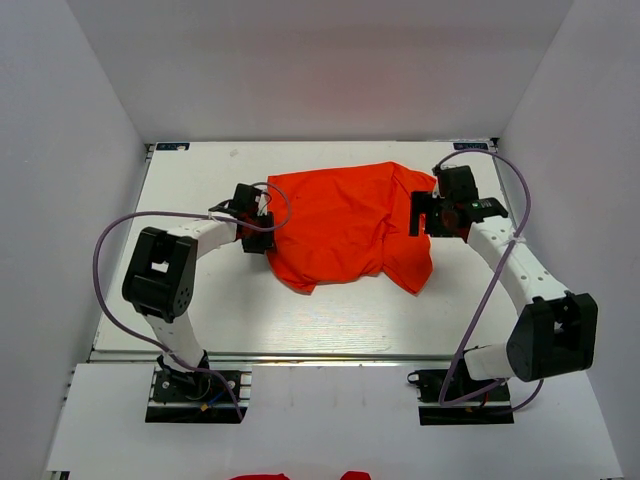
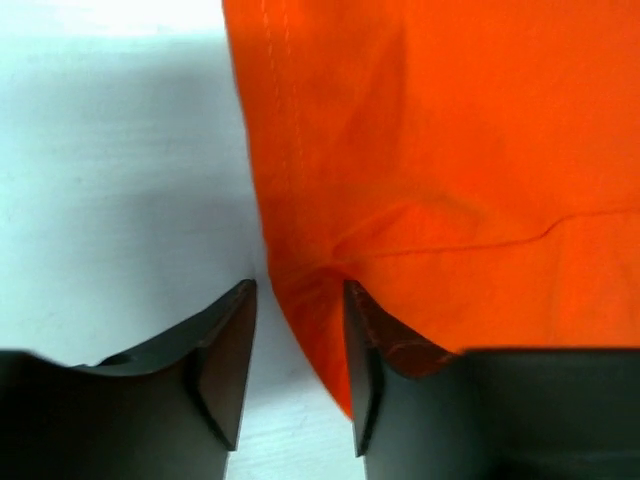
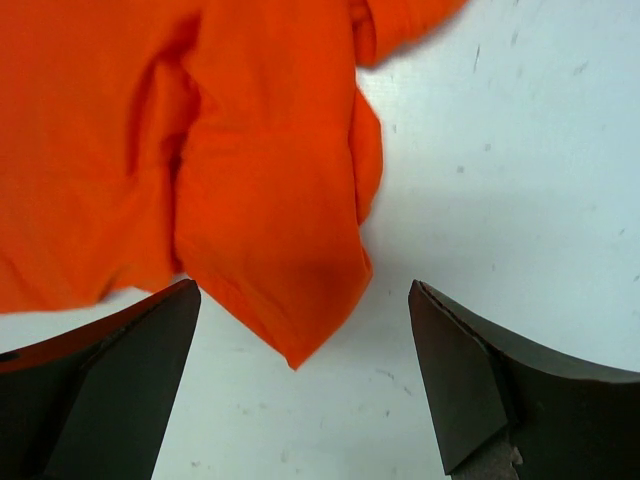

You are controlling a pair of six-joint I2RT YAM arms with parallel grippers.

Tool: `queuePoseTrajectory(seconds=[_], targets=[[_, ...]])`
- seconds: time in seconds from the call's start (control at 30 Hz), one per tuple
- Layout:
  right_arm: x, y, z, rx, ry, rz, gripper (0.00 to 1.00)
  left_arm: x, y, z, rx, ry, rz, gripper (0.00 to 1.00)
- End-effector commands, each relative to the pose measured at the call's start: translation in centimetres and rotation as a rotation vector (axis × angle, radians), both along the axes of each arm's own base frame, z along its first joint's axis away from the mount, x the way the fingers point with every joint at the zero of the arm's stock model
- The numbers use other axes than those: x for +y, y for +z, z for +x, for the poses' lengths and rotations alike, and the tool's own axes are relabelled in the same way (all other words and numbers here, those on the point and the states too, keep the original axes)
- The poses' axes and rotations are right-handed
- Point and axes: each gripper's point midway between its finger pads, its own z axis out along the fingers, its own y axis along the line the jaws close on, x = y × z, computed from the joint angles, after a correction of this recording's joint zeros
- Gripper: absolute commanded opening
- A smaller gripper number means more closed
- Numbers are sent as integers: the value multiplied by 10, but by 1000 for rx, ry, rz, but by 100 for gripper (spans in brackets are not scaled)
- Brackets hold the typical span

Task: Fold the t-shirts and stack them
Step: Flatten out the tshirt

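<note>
Top view up, and I've got one shirt (image 1: 350, 225) lying rumpled on the far middle of the table (image 1: 200, 310), partly doubled over itself, its near edge ragged and a flap hanging down at the near right. My left gripper (image 1: 268, 232) sits right at the shirt's left edge, low on the table. On the left wrist camera the jaws stand roughly half apart, and the stitched hem runs down into the gap between them. The cloth lies against the finger (image 2: 365, 350) on the shirt side and runs on beneath it, but I can see bare table between the cloth and the other finger, so it's not clamped. Over on the right, my right gripper (image 1: 415, 215) is at the shirt's right edge with its jaws spread as wide as they go. On its wrist camera a pointed corner of cloth reaches down between the two fingers, well clear of both, so nothing is held there. Around that corner the shirt is bunched in soft folds, with white table to the right of it. At the very near edge of the top view two orange-red cloth bits (image 1: 260, 476) peek in, cut off by the frame.
</note>
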Motion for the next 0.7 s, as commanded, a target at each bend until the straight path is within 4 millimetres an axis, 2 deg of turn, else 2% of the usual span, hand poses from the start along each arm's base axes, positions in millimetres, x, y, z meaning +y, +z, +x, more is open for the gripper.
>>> queuePoseTrajectory(seconds=[0.0, 0.07, 0.13, 0.23, 0.27, 0.37, 0.47, 0.5, 0.53, 0.6, 0.63, 0.67], targets=[[-3, -12, -25, 70, -4, 4, 90, -8, -9, 2, -8, 5, 6, 49], [-1, -20, -34, 94, -4, 27, 90, -9, -12, 1, 3, 0, 1, 48], [-1, -26, -41, 117, -16, 42, 90, -13, -11, 1, -6, -9, -2, 40], [7, -45, -59, 189, -7, 87, 90, -14, -11, 6, -18, -17, -1, 11], [7, -58, -69, 223, -2, 91, 90, -14, -11, 6, -18, -17, -1, 0], [16, -69, -78, 268, 11, 133, 87, -17, -2, 8, -36, -20, 4, 0], [23, -81, -82, 276, 18, 163, 86, -15, 17, 15, -85, -8, 6, 0], [22, -86, -85, 284, 14, 164, 86, -16, 31, 17, -120, -8, -7, 0], [25, -91, -88, 294, 15, 172, 84, -14, 37, 17, -131, -3, -3, 0], [30, -94, -86, 289, 31, 196, 84, -13, 50, 19, -166, -5, -2, 0], [32, -104, -93, 320, 37, 200, 82, -13, 59, 20, -189, -4, -10, 0], [35, -107, -88, 308, 43, 204, 81, -13, 63, 20, -198, -4, -13, 0]])
